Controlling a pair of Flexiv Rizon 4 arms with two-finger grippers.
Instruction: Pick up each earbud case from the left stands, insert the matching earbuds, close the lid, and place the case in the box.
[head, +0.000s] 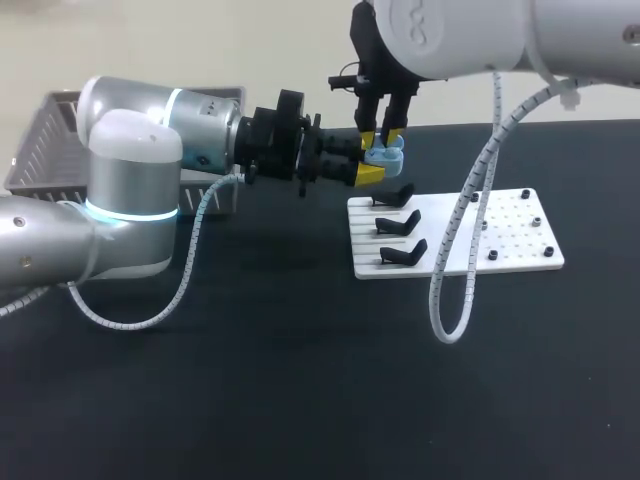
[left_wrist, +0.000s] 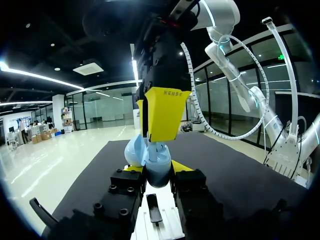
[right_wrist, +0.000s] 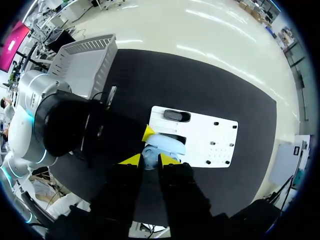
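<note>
Earbud-insert step: left gripper (head: 368, 175) clenched on open case (head: 385, 155) above stands (head: 398, 223), right gripper (head: 381, 135) down on it, grip unclear; next finish insert, shut lid (left_wrist: 134, 152)

Silver arms (head: 130, 190), coiled white cables (head: 476, 195), yellow fingertips (head: 370, 176)
</note>
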